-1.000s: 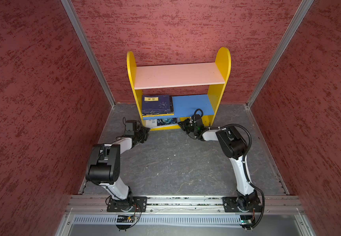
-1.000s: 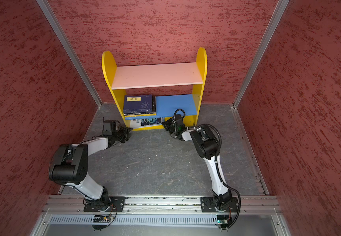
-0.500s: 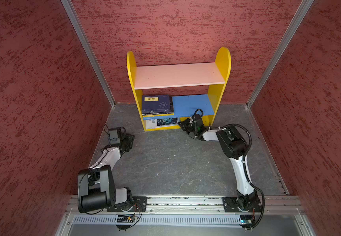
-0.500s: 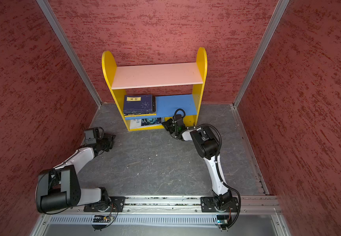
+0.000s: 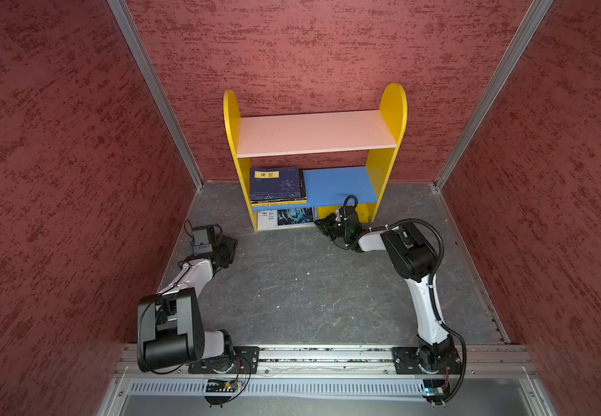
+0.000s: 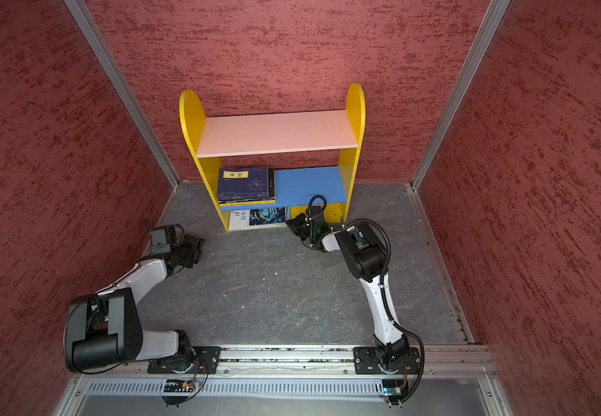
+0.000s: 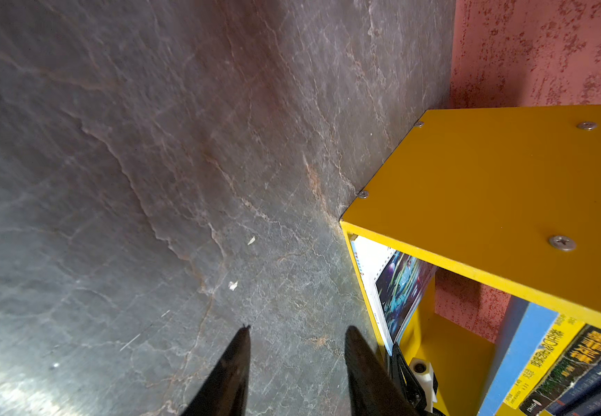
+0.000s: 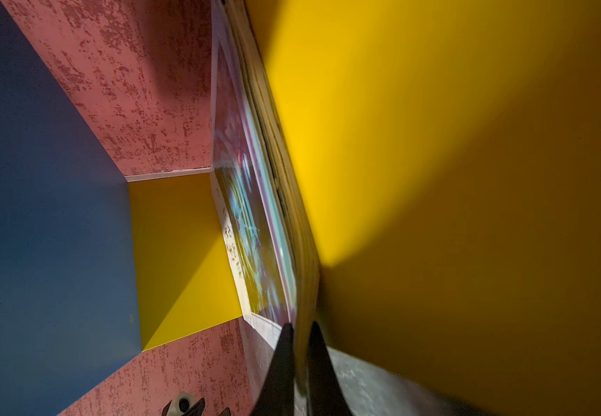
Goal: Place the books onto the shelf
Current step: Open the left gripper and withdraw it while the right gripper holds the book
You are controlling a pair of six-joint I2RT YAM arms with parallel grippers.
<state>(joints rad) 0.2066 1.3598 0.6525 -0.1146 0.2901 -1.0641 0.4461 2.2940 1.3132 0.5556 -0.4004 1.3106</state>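
apparently the last step: right claw (image 5: 322, 226) pinched shut on the white magazine (image 5: 286, 218), which lies on the yellow base of the shelf (image 5: 391, 108), under the stacked books (image 5: 277, 183). left claw (image 7: 297, 329) half-open, empty. next, probably: let go, back straight out.

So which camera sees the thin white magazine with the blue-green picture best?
Both top views: the thin white magazine lies cover-up under the blue lower board. Left wrist shows the magazine slanted; right wrist, too close and blurred.
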